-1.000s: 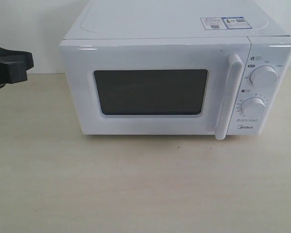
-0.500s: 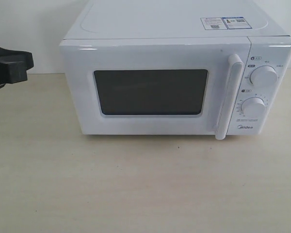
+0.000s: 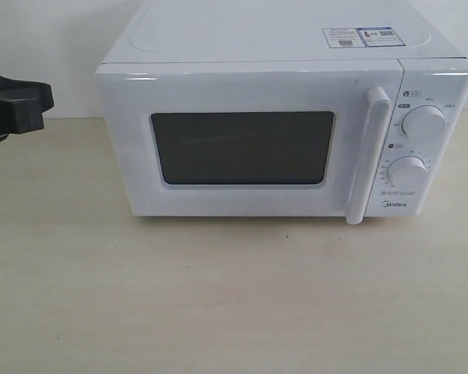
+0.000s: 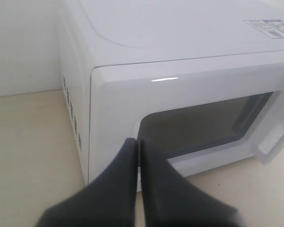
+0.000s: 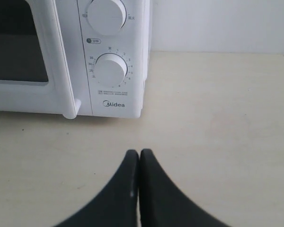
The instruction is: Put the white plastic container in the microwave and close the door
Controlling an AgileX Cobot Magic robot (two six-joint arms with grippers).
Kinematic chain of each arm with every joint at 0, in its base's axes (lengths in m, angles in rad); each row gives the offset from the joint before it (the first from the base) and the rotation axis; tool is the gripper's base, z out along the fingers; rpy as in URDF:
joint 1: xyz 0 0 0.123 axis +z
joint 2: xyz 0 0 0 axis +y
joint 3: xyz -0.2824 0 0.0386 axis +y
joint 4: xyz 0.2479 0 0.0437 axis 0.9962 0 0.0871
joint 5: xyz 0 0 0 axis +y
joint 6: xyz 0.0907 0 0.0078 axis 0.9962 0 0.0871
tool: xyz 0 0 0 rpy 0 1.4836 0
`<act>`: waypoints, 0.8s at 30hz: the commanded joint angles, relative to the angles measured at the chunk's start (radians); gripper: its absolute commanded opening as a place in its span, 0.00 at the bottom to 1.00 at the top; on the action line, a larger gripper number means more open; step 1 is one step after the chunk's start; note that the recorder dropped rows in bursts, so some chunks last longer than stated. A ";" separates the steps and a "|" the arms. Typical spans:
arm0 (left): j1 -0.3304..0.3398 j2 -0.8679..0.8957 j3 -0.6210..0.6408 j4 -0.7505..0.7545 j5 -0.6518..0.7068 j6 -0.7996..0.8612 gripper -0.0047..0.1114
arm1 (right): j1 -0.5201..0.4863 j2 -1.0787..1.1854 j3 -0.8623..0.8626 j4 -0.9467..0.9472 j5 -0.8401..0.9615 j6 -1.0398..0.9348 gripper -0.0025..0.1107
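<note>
The white Midea microwave [image 3: 281,117] stands at the back of the table with its door [image 3: 249,144] shut, dark window facing me and the white bar handle [image 3: 368,156] upright. No white plastic container shows in any view. My left gripper [image 4: 138,142] is shut with nothing in it, off the microwave's front left corner [image 4: 92,123]; a black part of that arm [image 3: 12,105] pokes in at the exterior view's left edge. My right gripper [image 5: 139,152] is shut and empty over the bare tabletop, in front of the dial panel [image 5: 111,68].
The light wooden tabletop [image 3: 234,296] stretches in front of the microwave. A white wall [image 5: 217,23] runs behind. Two round dials [image 3: 423,122] sit on the right panel, and stickers [image 3: 360,37] lie on the microwave's top.
</note>
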 commanded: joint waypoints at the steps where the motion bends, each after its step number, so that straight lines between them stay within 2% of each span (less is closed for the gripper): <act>1: 0.000 0.004 -0.008 -0.002 -0.008 -0.001 0.08 | -0.004 -0.004 0.000 -0.007 -0.002 -0.004 0.02; 21: 0.000 0.004 -0.008 -0.002 -0.010 -0.001 0.08 | -0.004 -0.004 0.000 -0.007 -0.002 -0.004 0.02; 24: 0.003 -0.113 -0.001 0.008 -0.015 0.019 0.08 | -0.004 -0.004 0.000 -0.007 -0.002 -0.004 0.02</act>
